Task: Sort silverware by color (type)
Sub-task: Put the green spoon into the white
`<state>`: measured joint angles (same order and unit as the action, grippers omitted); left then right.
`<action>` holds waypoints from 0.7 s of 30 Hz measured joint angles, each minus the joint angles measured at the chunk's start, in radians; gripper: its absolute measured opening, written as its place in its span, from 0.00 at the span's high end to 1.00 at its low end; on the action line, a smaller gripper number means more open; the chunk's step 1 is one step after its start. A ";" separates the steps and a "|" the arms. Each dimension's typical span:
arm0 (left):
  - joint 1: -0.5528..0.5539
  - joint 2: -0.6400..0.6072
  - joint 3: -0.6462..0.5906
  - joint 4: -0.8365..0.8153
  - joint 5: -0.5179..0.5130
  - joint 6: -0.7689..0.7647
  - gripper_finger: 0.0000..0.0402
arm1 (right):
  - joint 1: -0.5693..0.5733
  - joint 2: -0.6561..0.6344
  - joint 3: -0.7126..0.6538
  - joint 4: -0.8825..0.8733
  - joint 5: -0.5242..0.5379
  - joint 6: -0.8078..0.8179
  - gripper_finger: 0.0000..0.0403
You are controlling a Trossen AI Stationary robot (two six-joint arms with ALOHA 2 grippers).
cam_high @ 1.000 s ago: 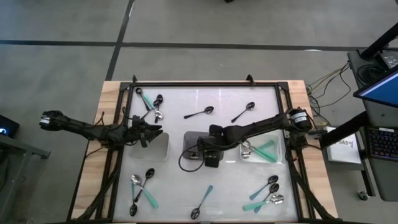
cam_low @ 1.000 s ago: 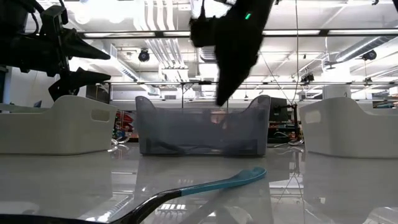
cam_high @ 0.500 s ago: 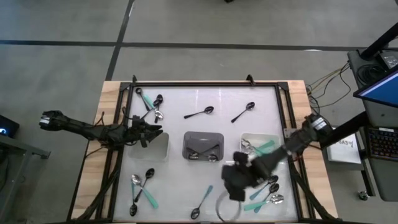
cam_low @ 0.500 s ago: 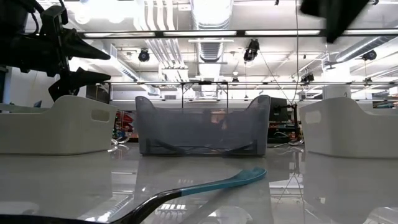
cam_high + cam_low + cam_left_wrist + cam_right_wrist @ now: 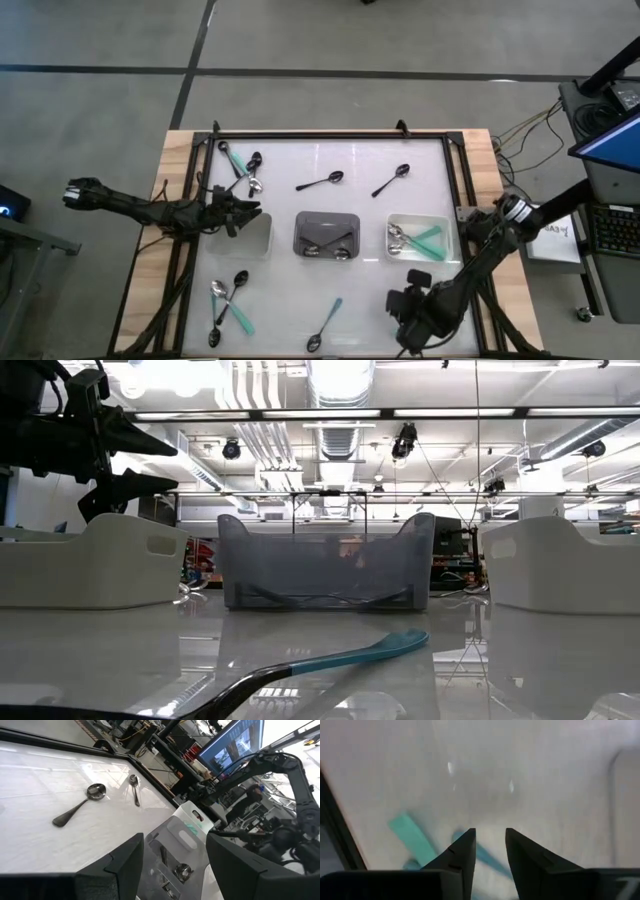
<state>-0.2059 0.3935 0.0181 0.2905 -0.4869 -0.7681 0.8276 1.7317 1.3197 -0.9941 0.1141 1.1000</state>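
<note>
Left gripper [image 5: 248, 212] is hovering with its fingers half open and holding nothing, at the left rim of the white tray [image 5: 262, 243] on the table's left side. Behind it, toward the far-left corner, a small cluster of spoons [image 5: 243, 166] is lying; in front of it, toward the near-left corner, a second cluster [image 5: 229, 298] with black and mint pieces is lying.

The grey middle tray [image 5: 328, 219] is already holding black spoons. Between the arms, at the near edge, a lone mint-handled spoon [image 5: 324, 326] is lying, its long axis running diagonally, bowl end toward the near edge.

Right gripper [image 5: 411, 322] is sitting low at the near right of the table, fingers [image 5: 461, 855] parted only a narrow way, nothing between them. In the right wrist view a mint spoon [image 5: 410, 836] is showing just ahead of the tips, blurred, handle running diagonally across the gap line.

The right white tray [image 5: 440, 220] behind it is holding mint and silver pieces. The right gripper is covering the near-right pile in the high view, so the rest of that pile cannot be told. Judgement: the right arm is far nearer to this mint spoon; the coming grasp probably calls for squaring the fingers across the handle.
</note>
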 joint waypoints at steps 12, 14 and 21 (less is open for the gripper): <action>0.000 0.000 0.000 0.000 0.000 0.000 0.51 | 0.053 0.004 -0.032 0.136 -0.149 0.055 0.66; 0.000 0.000 0.000 0.000 0.000 0.000 0.51 | 0.072 0.004 -0.032 0.176 -0.148 0.054 0.66; 0.000 0.000 0.000 0.000 0.000 0.000 0.51 | 0.121 0.039 -0.033 0.193 -0.140 0.048 0.66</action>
<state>-0.2062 0.3935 0.0181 0.2905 -0.4866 -0.7681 0.9485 1.7712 1.2869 -0.8013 -0.0257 1.1480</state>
